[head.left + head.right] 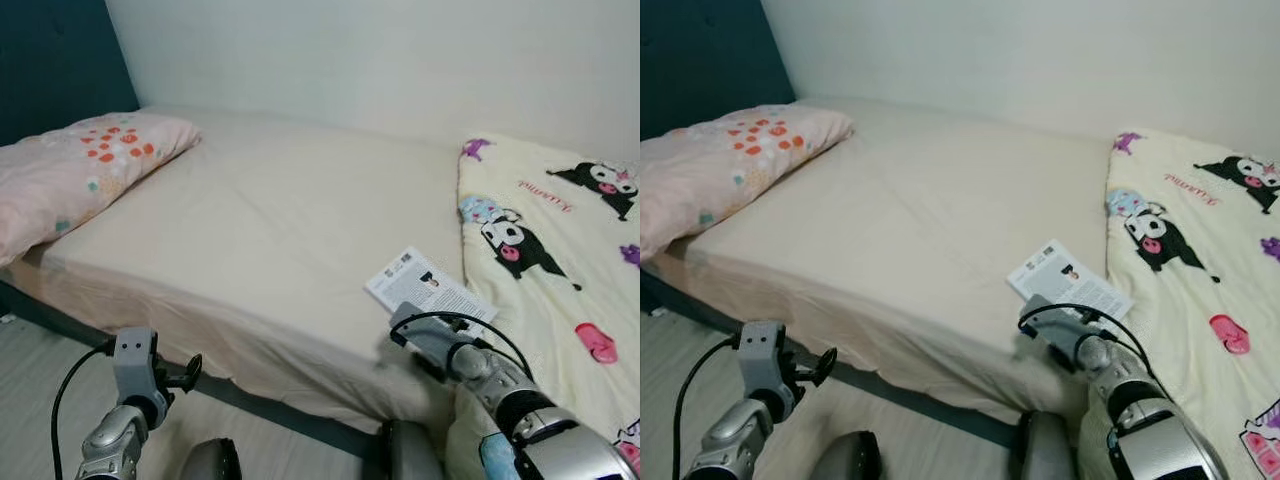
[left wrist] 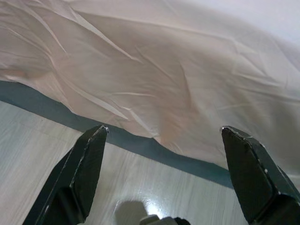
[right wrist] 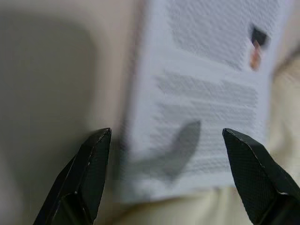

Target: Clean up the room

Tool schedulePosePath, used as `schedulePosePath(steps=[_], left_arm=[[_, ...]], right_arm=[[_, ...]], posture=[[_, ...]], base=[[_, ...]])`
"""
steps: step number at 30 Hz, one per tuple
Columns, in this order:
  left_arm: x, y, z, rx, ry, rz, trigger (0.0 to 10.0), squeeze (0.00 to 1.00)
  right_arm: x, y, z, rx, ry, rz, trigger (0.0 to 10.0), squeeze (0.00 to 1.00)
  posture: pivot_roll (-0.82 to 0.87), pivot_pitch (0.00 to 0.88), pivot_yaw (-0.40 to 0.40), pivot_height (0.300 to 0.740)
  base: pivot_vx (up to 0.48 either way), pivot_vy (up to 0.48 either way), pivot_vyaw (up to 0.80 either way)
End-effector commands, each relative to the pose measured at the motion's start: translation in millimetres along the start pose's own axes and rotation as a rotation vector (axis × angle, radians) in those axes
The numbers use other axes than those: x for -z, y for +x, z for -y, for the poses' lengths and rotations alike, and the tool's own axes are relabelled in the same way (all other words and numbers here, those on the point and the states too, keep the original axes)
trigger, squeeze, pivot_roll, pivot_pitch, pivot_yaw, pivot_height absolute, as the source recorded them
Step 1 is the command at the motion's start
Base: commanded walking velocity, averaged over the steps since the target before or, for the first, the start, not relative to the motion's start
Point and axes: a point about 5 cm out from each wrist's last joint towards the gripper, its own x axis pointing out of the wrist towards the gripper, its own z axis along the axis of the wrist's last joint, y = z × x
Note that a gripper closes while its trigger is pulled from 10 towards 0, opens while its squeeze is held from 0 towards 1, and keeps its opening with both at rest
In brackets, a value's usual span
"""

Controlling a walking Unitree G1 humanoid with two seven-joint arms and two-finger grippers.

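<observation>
A white printed booklet (image 1: 425, 287) lies on the cream bed sheet (image 1: 280, 220), its right edge against the cartoon blanket (image 1: 560, 260). My right gripper (image 3: 164, 178) hovers open just above the booklet (image 3: 206, 93), near its front edge; the right wrist (image 1: 435, 340) sits at the bed's front side. My left gripper (image 2: 164, 173) is open, held low over the wooden floor (image 2: 37, 140) in front of the bed's dark frame (image 2: 140, 145), with nothing between its fingers. The left wrist (image 1: 135, 375) shows at the lower left.
A pink pillow with orange flowers (image 1: 80, 170) rests at the head of the bed, against a dark teal headboard (image 1: 55, 60). The cream blanket with black cartoon figures covers the right part of the bed. A white wall (image 1: 400, 50) runs behind.
</observation>
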Motion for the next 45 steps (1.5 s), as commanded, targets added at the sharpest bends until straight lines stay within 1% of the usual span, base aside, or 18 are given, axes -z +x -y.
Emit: schedulePosePath(steps=[1,4,7,8,9,10,12,13,21,29,34,36,39,41,42,43,44,45], left_arm=[[-0.3,-6.1,-9.5,-0.011,0.015,0.006,10.0,0.0],[1.4,-11.4,-12.3,0.002,0.03,0.003,10.0,0.0],[3.2,-14.7,-13.8,0.005,0.033,-0.002,10.0,0.0],[4.3,-15.7,-13.6,0.008,0.034,-0.006,10.0,0.0],[5.0,-16.5,-13.6,0.009,0.035,-0.007,10.0,0.0],[5.5,-16.9,-13.2,0.012,0.037,-0.009,10.0,0.0],[5.9,-17.9,-12.7,0.016,0.04,-0.01,10.0,0.0],[6.3,-18.6,-12.1,0.019,0.043,-0.01,10.0,0.0],[8.1,-24.9,-11.2,0.04,0.062,-0.012,10.0,0.0],[7.6,-25.9,-11.2,0.039,0.062,-0.011,10.0,0.0],[7.2,-23.5,-8.0,0.041,0.056,-0.013,10.0,0.0],[5.6,-21.1,-5.8,0.042,0.052,-0.007,10.0,0.0],[4.9,-20.3,-5.1,0.042,0.051,-0.004,10.0,0.0],[-1.3,-10.5,-0.2,0.04,0.035,0.013,10.0,0.0],[-1.3,-10.5,-0.2,0.04,0.035,0.013,10.0,0.0],[-3.8,-6.2,2.1,0.04,0.031,0.017,10.0,0.0],[-8.4,1.5,8.0,0.046,0.019,0.03,10.0,0.0],[-8.4,1.5,8.0,0.046,0.019,0.03,10.0,0.0]], right_arm=[[-0.8,0.3,4.4,0.033,-0.033,-0.014,10.0,0.0],[-0.4,-0.6,21.1,0.156,-0.1,-0.047,10.0,0.0],[-0.5,-0.8,23.5,0.19,-0.091,-0.052,10.0,0.0],[0.2,-0.8,21.8,0.188,-0.089,-0.054,8.2,0.0],[0.7,-0.8,20.7,0.186,-0.088,-0.055,8.2,0.0],[1.0,-0.7,19.5,0.185,-0.09,-0.055,0.5,0.0],[1.2,-0.7,17.8,0.184,-0.091,-0.054,0.5,0.0],[1.9,-0.6,15.3,0.182,-0.095,-0.054,0.0,0.0],[10.3,-2.0,11.7,0.217,-0.073,-0.091,0.0,0.0],[13.2,-5.0,31.2,0.32,-0.064,-0.1,0.0,0.0],[-1.2,-6.6,47.6,0.422,-0.01,-0.001,0.0,0.0],[-16.2,-6.9,52.7,0.431,0.112,0.102,0.0,0.0],[-21.4,-7.3,54.4,0.433,0.157,0.14,0.0,0.0],[-77.5,-10.6,58.7,0.251,0.613,0.446,0.0,0.0],[-77.5,-10.6,58.7,0.251,0.613,0.446,0.0,0.0],[-99.4,-16.2,61.0,0.161,0.753,0.592,0.0,0.0],[-139.8,-31.6,50.6,-0.017,0.814,0.811,0.0,0.0],[-139.8,-31.6,50.6,-0.017,0.814,0.811,0.0,0.0]], posture=[[0.0,0.154,-0.009,0.51],[0.01,0.168,-0.004,0.51],[0.01,0.179,-0.001,0.51],[0.01,0.182,0.0,0.51],[0.01,0.183,0.001,0.51],[0.01,0.183,0.001,0.51],[0.02,0.192,0.002,0.51],[0.02,0.192,0.002,0.51],[0.03,0.21,0.008,0.51],[0.03,0.209,0.01,0.51],[0.02,0.193,0.006,0.51],[0.02,0.183,0.003,0.51],[0.02,0.183,0.003,0.51],[-0.01,0.127,-0.005,0.51],[-0.01,0.127,-0.005,0.51],[-0.01,0.123,-0.006,0.51],[-0.03,0.099,-0.011,0.51],[-0.03,0.099,-0.011,0.51]], base=[[0.0,0.0,0.0],[0.0,0.0,0.0],[0.0,0.0,0.0],[0.0,0.0,0.0],[0.0,0.0,0.0],[0.0,0.0,0.0],[0.0,0.0,0.0],[0.0,0.0,0.0],[0.0,0.0,0.0],[0.0,0.0,0.0],[0.0,0.0,0.0],[0.0,0.0,0.0],[0.0,0.0,0.0],[0.0,0.0,0.0],[0.0,0.0,0.0],[0.0,0.0,0.0],[0.0,0.0,0.0],[0.0,0.0,0.0]])
